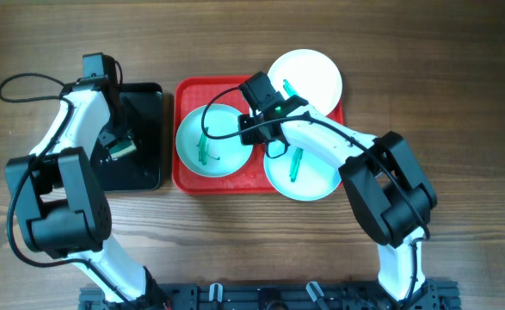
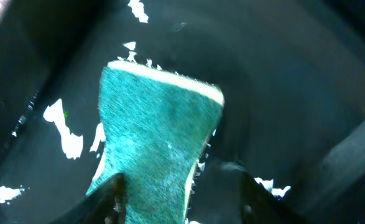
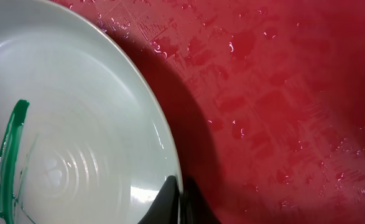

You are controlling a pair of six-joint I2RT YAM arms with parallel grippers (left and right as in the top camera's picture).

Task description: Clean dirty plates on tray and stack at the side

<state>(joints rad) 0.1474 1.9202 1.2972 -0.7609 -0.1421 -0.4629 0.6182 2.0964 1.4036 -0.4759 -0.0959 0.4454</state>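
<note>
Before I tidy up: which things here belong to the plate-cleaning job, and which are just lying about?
For the job:
- three plates
- red tray
- green sponge between left tool's open fingers
- right tool
- black tray, under the sponge

Lying about:
- nothing

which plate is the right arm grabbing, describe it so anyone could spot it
Find the red tray at the table's middle. Of the three plates on it, take the mint-blue plate at its left end, beside the black tray. The right gripper pinches its rim.
</note>
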